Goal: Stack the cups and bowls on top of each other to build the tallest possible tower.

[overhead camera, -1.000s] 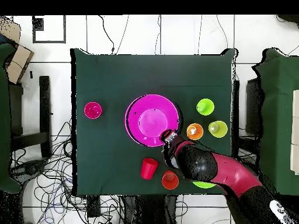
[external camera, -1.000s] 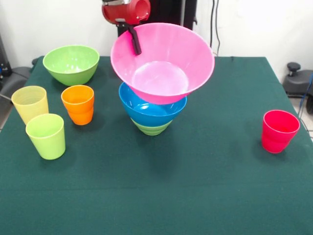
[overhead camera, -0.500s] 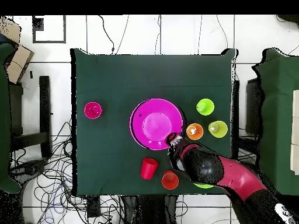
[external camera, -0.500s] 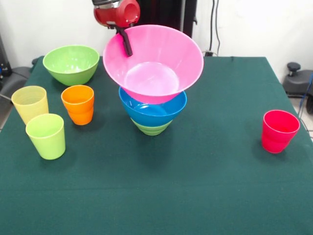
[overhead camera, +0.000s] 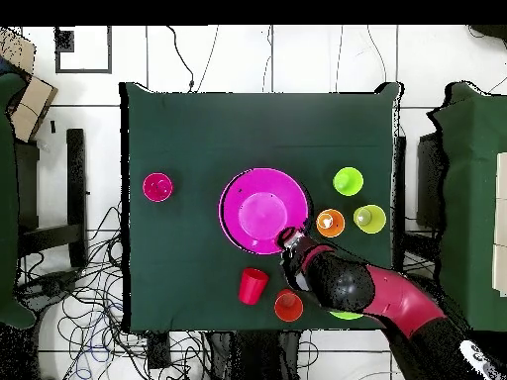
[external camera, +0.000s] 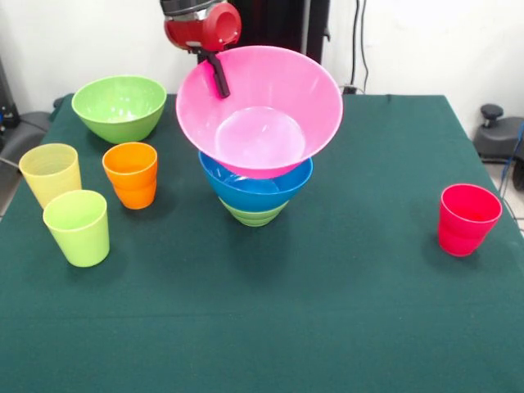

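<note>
Grip: my gripper (external camera: 219, 75) is pinched on the far rim of the large pink plastic bowl (external camera: 260, 110) — one dark finger shows inside the wall, so I read the other as outside it.
Why by the rim: the bowl is too wide to span, and an edge hold leaves its base free to drop into the one below.
Tower: the pink bowl sits tilted above the large blue plastic bowl (external camera: 255, 185), which nests in the small light green plastic bowl (external camera: 253, 214); I can't tell whether pink is seated or just touching.
Overhead: the pink bowl (overhead camera: 262, 208) covers the stack at the middle of the dark green table (overhead camera: 198, 129).
Left to add: large light green plastic bowl (external camera: 119, 106), pale yellow plastic cup (external camera: 51, 173), lime green plastic cup (external camera: 77, 227) and orange plastic cup (external camera: 131, 174) stand together on one side; a red plastic cup (external camera: 467, 219) stands well apart on the other.
By the base: overhead shows a second orange cup (overhead camera: 288, 306) and a pinkish-red cup lying over (overhead camera: 252, 285).
My judgement: level pink before release — a tilted bowl may slide off.
</note>
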Available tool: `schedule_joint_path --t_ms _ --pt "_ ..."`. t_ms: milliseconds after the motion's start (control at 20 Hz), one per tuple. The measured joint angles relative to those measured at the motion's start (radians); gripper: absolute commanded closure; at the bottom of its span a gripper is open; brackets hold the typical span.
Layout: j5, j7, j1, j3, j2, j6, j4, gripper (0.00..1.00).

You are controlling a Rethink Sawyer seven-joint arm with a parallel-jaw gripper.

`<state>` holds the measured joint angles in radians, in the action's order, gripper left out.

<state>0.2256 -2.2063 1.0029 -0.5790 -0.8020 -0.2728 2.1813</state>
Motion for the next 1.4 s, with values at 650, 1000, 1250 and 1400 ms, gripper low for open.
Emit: schedule_joint_path --t_ms 650,1000,1250,1400 --pt "0.065 0.000 -0.031 0.025 0.048 0.000 0.000 1.00" --pt "0.070 0.000 -0.030 0.028 0.061 0.000 -0.001 1.00" --pt "0.070 0.000 -0.030 0.028 0.061 0.000 -0.001 1.00" --pt "0.070 0.000 -0.029 0.028 0.061 0.000 -0.001 1.00"
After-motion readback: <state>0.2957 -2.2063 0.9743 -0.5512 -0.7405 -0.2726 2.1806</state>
